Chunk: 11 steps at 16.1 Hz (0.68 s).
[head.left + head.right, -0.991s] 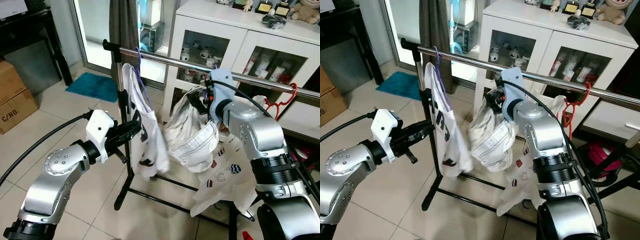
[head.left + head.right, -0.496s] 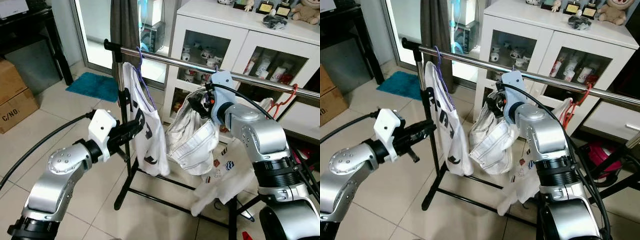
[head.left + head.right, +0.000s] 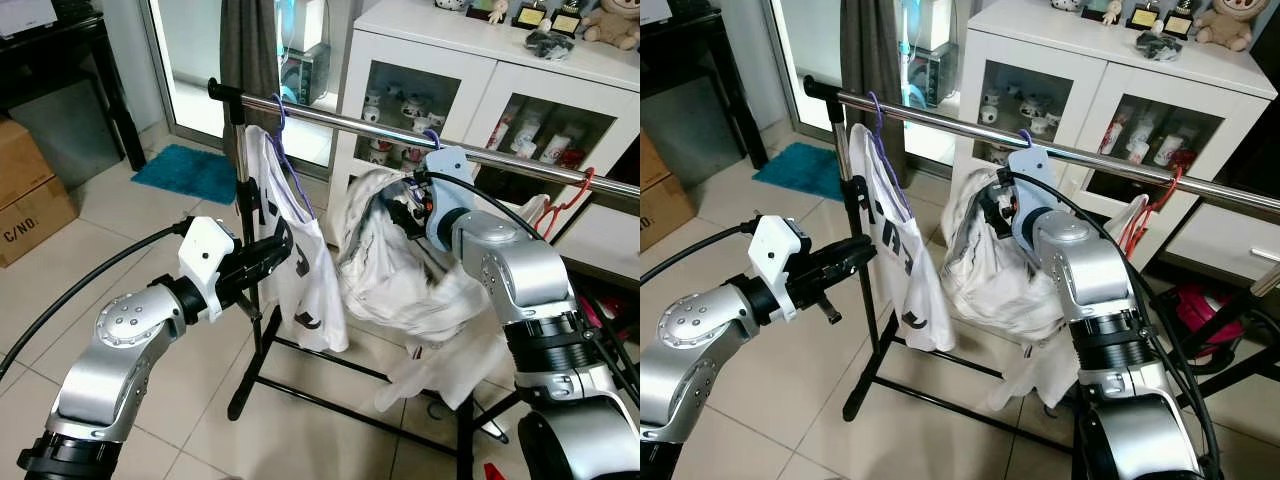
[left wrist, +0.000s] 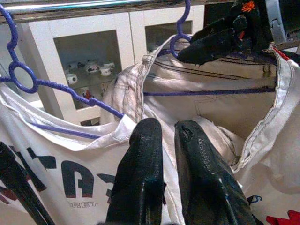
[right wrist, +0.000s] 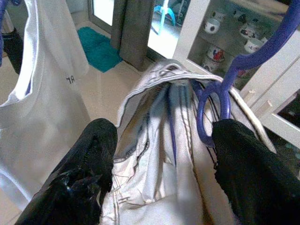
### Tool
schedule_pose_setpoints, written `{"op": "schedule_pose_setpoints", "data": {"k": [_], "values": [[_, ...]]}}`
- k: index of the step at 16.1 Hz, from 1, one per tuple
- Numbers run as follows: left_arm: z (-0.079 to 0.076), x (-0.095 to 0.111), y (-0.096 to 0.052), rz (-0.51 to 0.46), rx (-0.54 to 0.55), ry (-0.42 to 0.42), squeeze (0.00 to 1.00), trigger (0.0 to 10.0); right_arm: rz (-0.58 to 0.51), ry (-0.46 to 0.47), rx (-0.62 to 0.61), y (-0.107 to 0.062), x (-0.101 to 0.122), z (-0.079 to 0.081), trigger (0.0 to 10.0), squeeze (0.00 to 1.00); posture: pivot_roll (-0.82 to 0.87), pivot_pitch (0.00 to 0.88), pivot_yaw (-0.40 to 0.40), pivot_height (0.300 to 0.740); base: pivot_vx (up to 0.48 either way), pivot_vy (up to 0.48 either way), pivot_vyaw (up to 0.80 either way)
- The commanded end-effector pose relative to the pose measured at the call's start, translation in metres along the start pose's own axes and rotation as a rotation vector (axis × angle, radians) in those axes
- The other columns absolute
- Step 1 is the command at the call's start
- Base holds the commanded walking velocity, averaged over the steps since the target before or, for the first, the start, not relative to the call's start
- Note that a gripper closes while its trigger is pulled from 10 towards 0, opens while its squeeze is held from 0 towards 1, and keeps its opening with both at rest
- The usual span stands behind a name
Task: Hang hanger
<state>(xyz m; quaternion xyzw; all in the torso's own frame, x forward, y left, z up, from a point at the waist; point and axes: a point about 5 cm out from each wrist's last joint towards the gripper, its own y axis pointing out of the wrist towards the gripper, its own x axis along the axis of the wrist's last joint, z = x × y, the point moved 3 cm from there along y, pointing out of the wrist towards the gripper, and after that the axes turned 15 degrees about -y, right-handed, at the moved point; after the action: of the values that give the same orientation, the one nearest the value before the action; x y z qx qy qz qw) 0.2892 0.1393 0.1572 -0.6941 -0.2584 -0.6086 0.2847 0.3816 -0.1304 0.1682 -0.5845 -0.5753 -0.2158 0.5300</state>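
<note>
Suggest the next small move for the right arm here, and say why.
Probably draw the right claw back and down. Its fingers look spread, and the purple hanger carrying the white garment already seems hooked over the steel rail. The left claw hovers beside the hung T-shirt.

Daylight entered through the glass door (image 3: 190, 70) behind the rail (image 3: 400, 135), which showed glare; garment (image 3: 400, 280) was motion-blurred.
</note>
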Motion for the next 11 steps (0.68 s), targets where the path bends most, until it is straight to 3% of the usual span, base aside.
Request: {"op": "schedule_pose_setpoints", "data": {"k": [1, 5, 6, 7, 9, 11], "values": [[-0.002, 0.003, 0.005, -0.009, -0.023, 0.009, 0.0, 10.0, -0.004, 0.007, -0.022, 0.003, 0.004, -0.006, 10.0, 0.0, -0.07, 0.0, -0.088, 0.74, 0.0, 0.0, 0.0], [-0.002, 0.004, 0.006, -0.01, -0.03, 0.014, 0.0, 10.0, -0.003, 0.037, -0.015, 0.013, 0.004, -0.006, 10.0, 0.0, -0.06, 0.0, -0.09, 0.74, 0.0, 0.0, 0.0], [-0.002, 0.004, 0.006, -0.01, -0.031, 0.016, 0.0, 10.0, -0.003, 0.04, -0.011, 0.017, 0.004, -0.007, 6.4, 0.0, -0.06, 0.0, -0.091, 0.74, 0.0, 0.0, 0.0], [-0.002, 0.004, 0.007, -0.011, -0.031, 0.017, 0.0, 10.0, -0.004, 0.041, -0.009, 0.019, 0.004, -0.008, 3.9, 0.0, -0.06, 0.0, -0.094, 0.74, 0.0, 0.0, 0.0], [-0.003, 0.004, 0.007, -0.013, -0.03, 0.017, 0.0, 10.0, -0.003, 0.043, -0.005, 0.023, 0.003, -0.011, 0.3, 0.0, -0.06, 0.0, -0.102, 0.74, 0.0, 0.0, 0.0], [-0.003, 0.004, 0.007, -0.013, -0.029, 0.017, 0.0, 10.0, 0.003, 0.046, 0.002, 0.025, 0.001, -0.011, 0.0, 0.0, -0.06, 0.0, -0.102, 0.74, 0.0, 0.0, 0.0]]}}
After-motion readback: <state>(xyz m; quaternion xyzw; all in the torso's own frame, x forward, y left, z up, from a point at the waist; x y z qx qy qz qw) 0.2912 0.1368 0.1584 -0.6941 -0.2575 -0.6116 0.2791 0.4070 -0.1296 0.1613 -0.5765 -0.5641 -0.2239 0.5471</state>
